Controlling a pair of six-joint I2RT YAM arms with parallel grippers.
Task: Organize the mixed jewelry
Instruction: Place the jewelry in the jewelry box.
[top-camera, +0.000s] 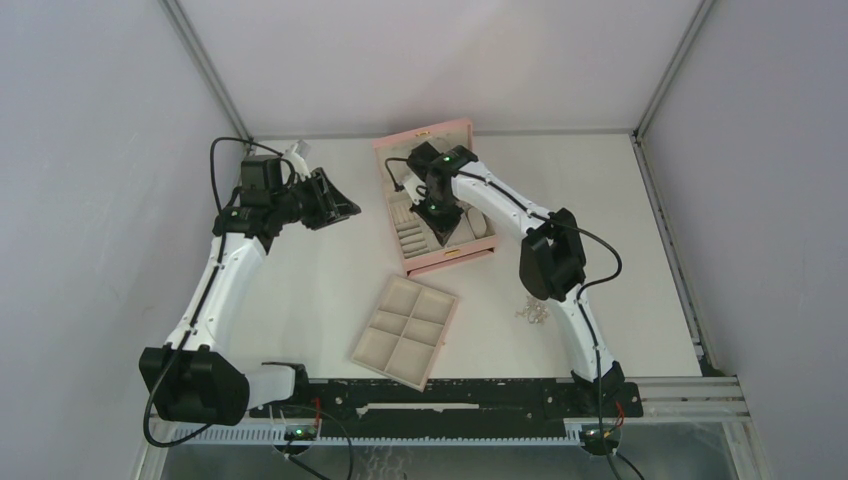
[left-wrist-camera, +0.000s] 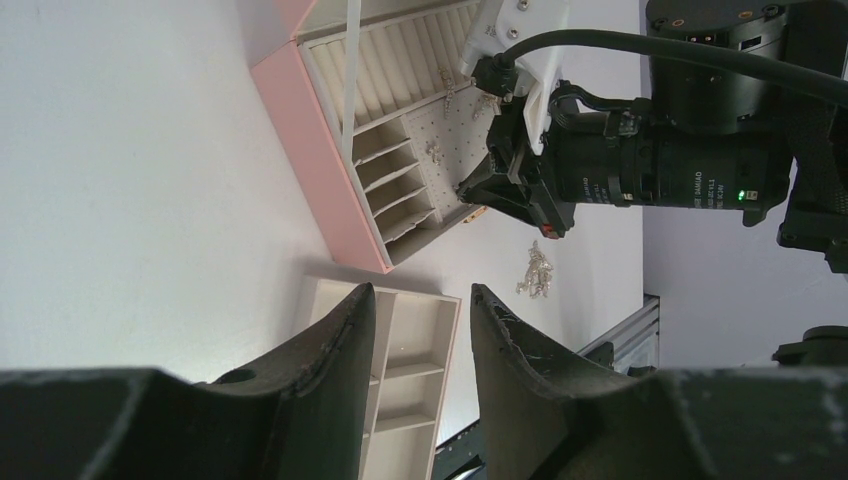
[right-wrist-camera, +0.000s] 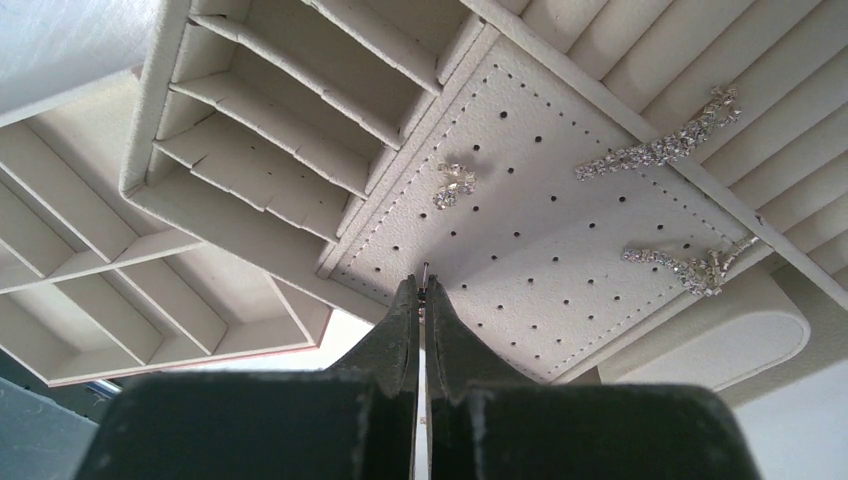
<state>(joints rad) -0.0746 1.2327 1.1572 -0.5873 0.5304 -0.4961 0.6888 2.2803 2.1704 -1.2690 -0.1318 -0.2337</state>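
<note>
The right gripper (right-wrist-camera: 421, 295) is clenched, its fingertips pressed together over the open pink box (top-camera: 455, 258), which sits on the far middle of the table (top-camera: 300, 300). A fine pin (right-wrist-camera: 427, 272) sticks out from between the tips. Whether it belongs to a piece of jewelry I cannot tell. The tips are at the near edge of the box's perforated panel (right-wrist-camera: 540, 230).

Three pieces of the jewelry lie on that panel:
- a small sparkly piece (right-wrist-camera: 455, 185) close to the fingertips
- a long glittering strand (right-wrist-camera: 655, 150) at the panel's far edge, reaching onto the ribbed rolls beyond
- a second strand (right-wrist-camera: 690, 268), apart from the first, near the panel's right side

Slotted compartments (right-wrist-camera: 270, 150) sit to the left of the panel, and I can see nothing in them.

The rest of the mixed jewelry is a loose pile (top-camera: 530, 312) of small silvery bits on the table. It lies near and to the right of the box, just beside the right arm's lower link. It is well apart from the beige tray (top-camera: 383, 325).

That tray has six compartments and rests at an angle on the near middle of the table — all the compartments in view look bare.

The left gripper (left-wrist-camera: 420, 320) is released, its fingers apart with nothing between them. It is at the far left of the table, pointing toward the box, and touches nothing.
</note>
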